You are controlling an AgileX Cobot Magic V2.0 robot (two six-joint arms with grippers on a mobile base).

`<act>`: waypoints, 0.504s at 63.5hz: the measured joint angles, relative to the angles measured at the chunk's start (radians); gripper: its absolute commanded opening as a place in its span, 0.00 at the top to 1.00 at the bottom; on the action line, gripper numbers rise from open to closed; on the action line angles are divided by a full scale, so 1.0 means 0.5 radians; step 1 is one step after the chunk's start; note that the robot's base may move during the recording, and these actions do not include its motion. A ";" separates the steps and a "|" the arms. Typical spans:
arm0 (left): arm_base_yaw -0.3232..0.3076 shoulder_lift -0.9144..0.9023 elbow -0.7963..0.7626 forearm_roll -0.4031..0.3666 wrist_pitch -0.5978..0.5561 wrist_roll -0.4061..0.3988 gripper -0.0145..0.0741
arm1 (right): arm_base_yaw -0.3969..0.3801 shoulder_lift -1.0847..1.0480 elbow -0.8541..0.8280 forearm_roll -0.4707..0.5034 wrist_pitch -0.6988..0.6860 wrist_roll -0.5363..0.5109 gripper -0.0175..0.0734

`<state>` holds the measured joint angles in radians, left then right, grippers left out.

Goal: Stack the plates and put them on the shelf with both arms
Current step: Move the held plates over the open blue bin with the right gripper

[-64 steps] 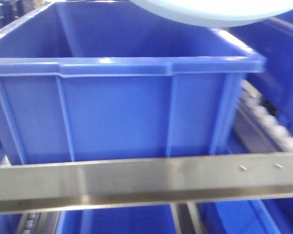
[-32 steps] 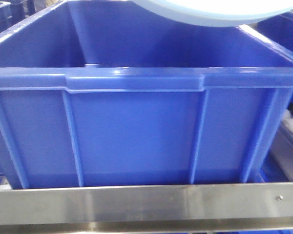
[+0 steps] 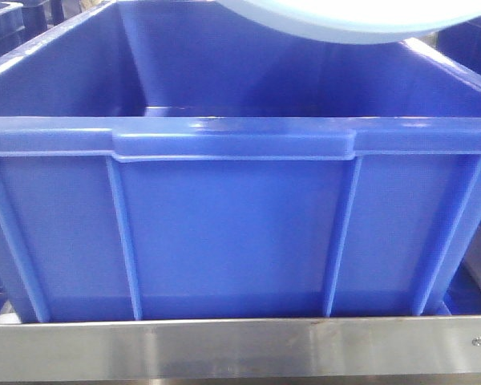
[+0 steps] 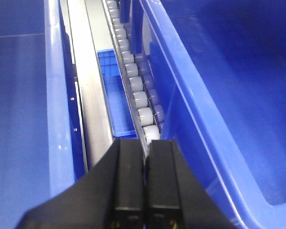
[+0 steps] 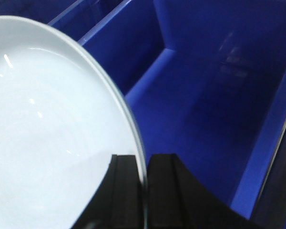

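— Closer to the blue crate (image 3: 224, 233) than a second ago: fills almost the whole front view now and pushes the steel shelf (image 3: 224, 349) down to the bottom edge.
— Agreed. Spot the plate (image 3: 361, 20) anywhere?
— Up at the top edge of the front view, hanging above the crate's open inside, right of middle. Only one plate to be seen.
— Gripped by what?
— By the right gripper (image 5: 144, 191), pinched tight on the pale rim, with the edge slotted between the black fingers (image 5: 121, 186). Held over the crate's floor in the wrist view.
— And the left gripper (image 4: 146, 191)?
— Squeezed nearly together, down to a thin slit, holding nothing. Points along a row of grey rollers (image 4: 138, 100) beside the crate wall.
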<state>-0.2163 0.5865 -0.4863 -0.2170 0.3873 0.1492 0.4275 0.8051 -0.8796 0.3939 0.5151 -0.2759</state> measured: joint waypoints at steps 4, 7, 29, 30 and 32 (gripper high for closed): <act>0.000 0.000 0.000 0.000 0.000 0.000 0.74 | 0.000 0.000 0.000 0.000 0.000 0.000 0.74; 0.000 0.000 0.000 0.000 0.000 0.000 0.74 | 0.000 0.000 0.000 0.000 0.000 0.000 0.74; 0.000 0.000 0.000 0.000 0.000 0.000 0.74 | 0.000 0.000 0.000 0.000 -0.010 0.000 0.74; 0.000 0.000 0.000 0.000 0.000 0.000 0.74 | 0.000 0.000 0.000 0.000 -0.010 0.000 0.74; 0.000 0.000 0.000 0.000 0.000 0.000 0.74 | 0.000 0.005 -0.004 0.000 -0.019 0.000 0.74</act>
<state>-0.2163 0.5865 -0.4863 -0.2170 0.3873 0.1492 0.4275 0.8074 -0.8817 0.3939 0.5055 -0.2759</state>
